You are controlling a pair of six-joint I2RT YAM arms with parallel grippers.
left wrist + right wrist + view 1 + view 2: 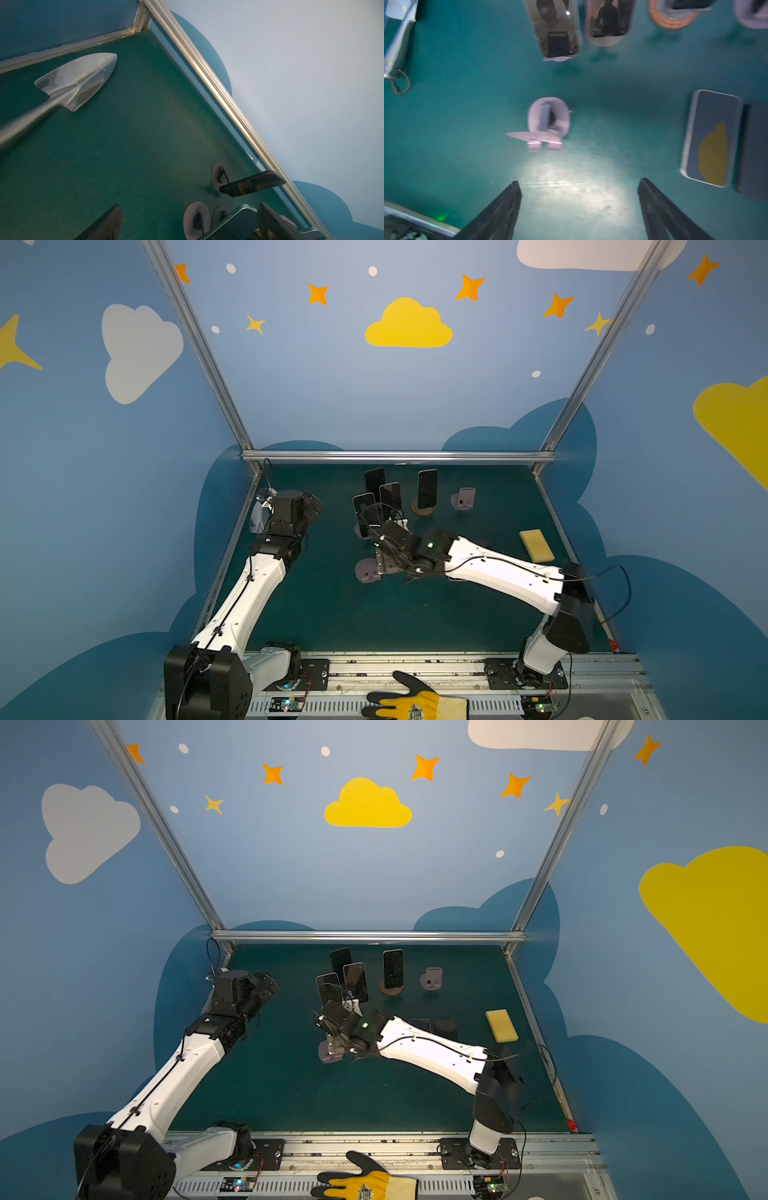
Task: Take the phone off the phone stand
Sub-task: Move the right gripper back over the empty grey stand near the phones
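Right gripper (pixel 579 181) jaws spread, empty, above bare lilac plastic phone stand (pixel 548 120). Flat on green mat (pixel 332 614) beside it, two: grey-rimmed phone (pixel 712 139), dark phone (pixel 753 151). Behind, four black upright phones (pixel 427 488) on stands (pixel 423 508), three bunched. Left gripper (pixel 311 502) spread, by steel trowel (pixel 76 83).

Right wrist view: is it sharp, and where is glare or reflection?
Right wrist view: blurred; a bright glare patch lies on the green table mat; the flat silver-edged phone carries a yellow reflection. Left wrist view: sharper but dim; the shiny metal trowel shows reflections.
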